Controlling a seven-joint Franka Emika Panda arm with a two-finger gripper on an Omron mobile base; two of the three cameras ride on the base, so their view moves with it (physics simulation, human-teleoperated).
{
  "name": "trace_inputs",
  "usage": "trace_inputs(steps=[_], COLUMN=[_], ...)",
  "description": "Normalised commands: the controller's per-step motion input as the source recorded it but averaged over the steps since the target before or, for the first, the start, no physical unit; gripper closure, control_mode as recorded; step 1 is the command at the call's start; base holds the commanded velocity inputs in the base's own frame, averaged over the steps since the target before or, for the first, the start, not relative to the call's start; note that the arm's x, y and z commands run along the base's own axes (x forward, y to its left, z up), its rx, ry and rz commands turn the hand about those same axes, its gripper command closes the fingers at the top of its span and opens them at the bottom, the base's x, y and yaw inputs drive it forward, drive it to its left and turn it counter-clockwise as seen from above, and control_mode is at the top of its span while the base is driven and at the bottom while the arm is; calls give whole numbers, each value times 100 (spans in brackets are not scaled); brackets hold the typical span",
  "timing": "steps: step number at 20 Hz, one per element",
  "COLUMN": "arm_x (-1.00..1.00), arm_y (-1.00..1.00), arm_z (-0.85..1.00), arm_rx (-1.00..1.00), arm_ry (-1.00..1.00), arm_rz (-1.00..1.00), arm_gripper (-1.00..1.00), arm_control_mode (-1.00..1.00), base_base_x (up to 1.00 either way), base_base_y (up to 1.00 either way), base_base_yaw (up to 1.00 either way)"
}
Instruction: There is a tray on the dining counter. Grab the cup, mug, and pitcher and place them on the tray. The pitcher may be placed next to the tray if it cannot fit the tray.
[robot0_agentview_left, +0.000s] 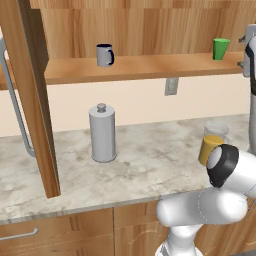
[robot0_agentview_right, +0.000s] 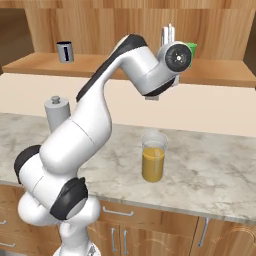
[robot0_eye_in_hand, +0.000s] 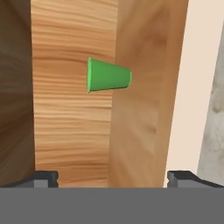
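Reaching up to shelf level, claw (robot0_eye_in_hand: 112, 178) spread wide, facing cup (robot0_eye_in_hand: 108, 75)

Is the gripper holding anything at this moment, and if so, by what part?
Nothing is held. The gripper is open, its fingertips wide apart, and the green cup stands on the wooden shelf ahead of it, untouched.

Wood-panel wall (robot0_agentview_left: 150, 30), wood shelf (robot0_agentview_left: 140, 67), marbled countertop (robot0_agentview_left: 150, 165), wood cabinets (robot0_agentview_left: 65, 230) below.

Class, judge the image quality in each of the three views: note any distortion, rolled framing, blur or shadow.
Hand view: rolled, the cup appears sideways, edges sharp. Left base view: the metal canister casts no visible shadow. Right base view: evenly lit, the pitcher crisp.
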Motion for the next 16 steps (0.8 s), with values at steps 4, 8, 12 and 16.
trace_inputs(steps=[4,8,12,16], arm_x=[31,26,22,30], arm_y=[-29,-21,-17,-13], arm_z=[0,0,0,0], arm_rx=[0,0,0,0], arm_ry=[0,0,0,0], arm_rz=[0,0,0,0], arm_gripper=[-100,-100,-100,-100], arm_control_mode=[-100,-100,-100,-100], base_base_x=[0,0,0,0], base_base_y=[0,0,0,0], base_base_yaw=[0,0,0,0])
